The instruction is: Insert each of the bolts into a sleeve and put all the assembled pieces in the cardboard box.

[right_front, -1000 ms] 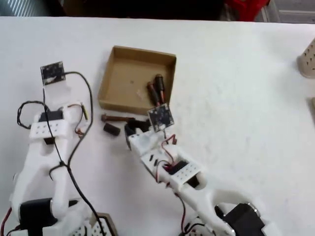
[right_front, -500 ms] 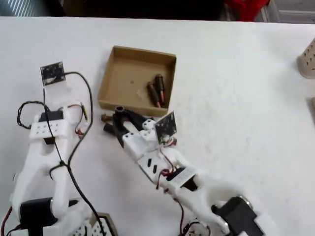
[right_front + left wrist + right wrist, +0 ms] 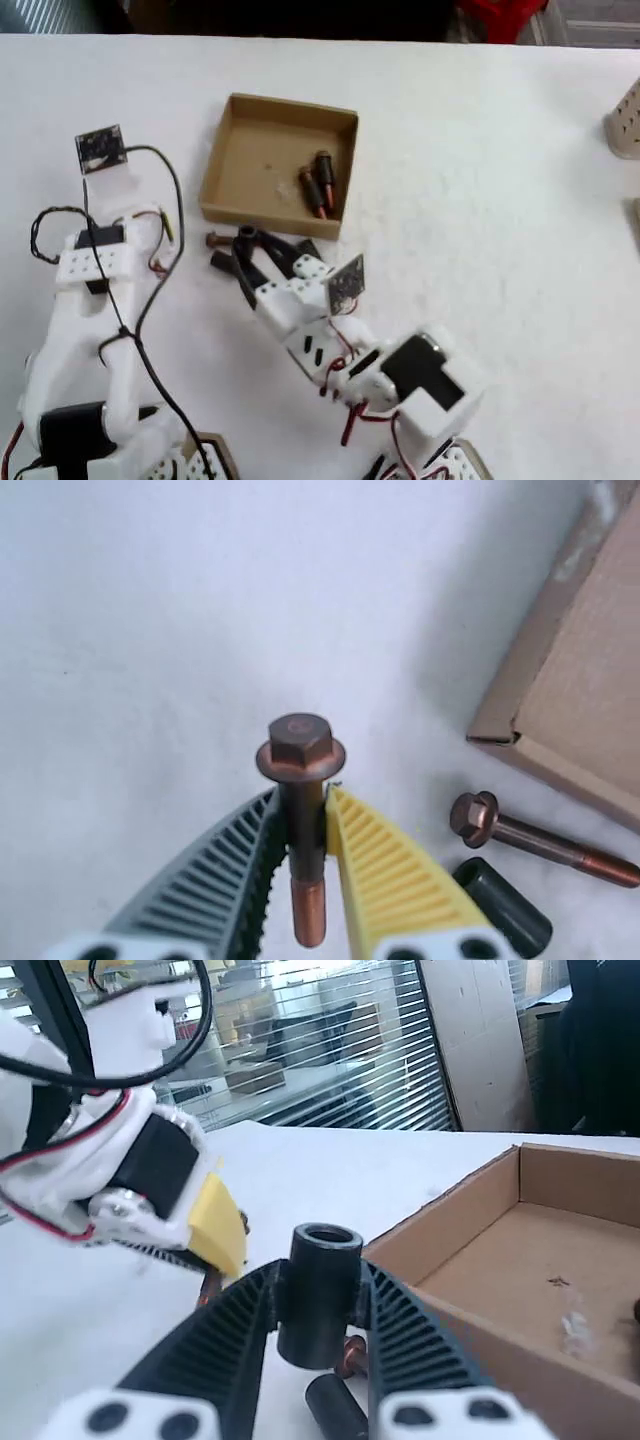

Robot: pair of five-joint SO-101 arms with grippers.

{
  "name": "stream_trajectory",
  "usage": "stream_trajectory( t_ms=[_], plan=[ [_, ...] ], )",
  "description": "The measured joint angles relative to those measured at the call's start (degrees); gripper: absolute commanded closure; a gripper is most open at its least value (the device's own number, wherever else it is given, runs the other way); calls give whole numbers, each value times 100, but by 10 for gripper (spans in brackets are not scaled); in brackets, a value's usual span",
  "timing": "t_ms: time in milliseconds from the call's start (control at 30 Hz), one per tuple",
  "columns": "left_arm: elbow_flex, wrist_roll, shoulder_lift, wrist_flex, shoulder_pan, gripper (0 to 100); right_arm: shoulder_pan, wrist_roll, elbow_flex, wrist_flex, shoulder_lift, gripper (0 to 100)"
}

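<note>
Shallow brown cardboard box [image 3: 250,150] holding two copper bolts in black sleeves [image 3: 311,188]; right gripper [image 3: 248,244] sitting just outside front wall, gripping black cylindrical sleeve [image 3: 245,233].

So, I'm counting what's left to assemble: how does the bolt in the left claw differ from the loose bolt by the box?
The held bolt is clamped in the left claw; the loose bolt lies free on the table. The held bolt's head sticks out past the claw tips; the loose bolt lies near the box corner, beside a black sleeve. Both are copper-coloured, hex-headed, with no sleeve on.
</note>
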Motion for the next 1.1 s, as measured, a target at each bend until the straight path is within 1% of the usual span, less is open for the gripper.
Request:
stream_trajectory(
  t_ms=[100, 233, 300, 467, 567, 667, 733, 833, 967, 1033, 1100],
  plan=[
    [0, -26, 0, -114, 0, 978, -255, 176, 0, -202, 299, 982],
    [0, -686, 0, -132, 149, 978, -580, 211, 0, -264, 642, 982],
    [0, -862, 0, -132, 211, 978, -624, 229, -18, -264, 695, 982],
    [70, -967, -123, -167, 229, 978, -607, 237, -79, -264, 756, 982],
    [624, -958, -765, -615, 378, 976, -615, 237, -79, -264, 756, 982],
    [1477, -976, -1749, -1196, 554, 976, -615, 237, -79, -264, 756, 982],
    [1934, -967, -2382, -1380, 642, 976, -607, 237, -79, -264, 756, 982],
    [2224, -967, -3033, -1442, 747, 976, -615, 237, -79, -264, 756, 982],
    [2286, -958, -3437, -1433, 791, 976, -615, 237, -79, -114, 756, 982],
    [2286, -941, -3578, -1310, 870, 976, -615, 237, -97, -9, 756, 982],
    [2286, -800, -3745, -1020, 993, 976, -615, 237, -141, 0, 756, 982]
  ],
)
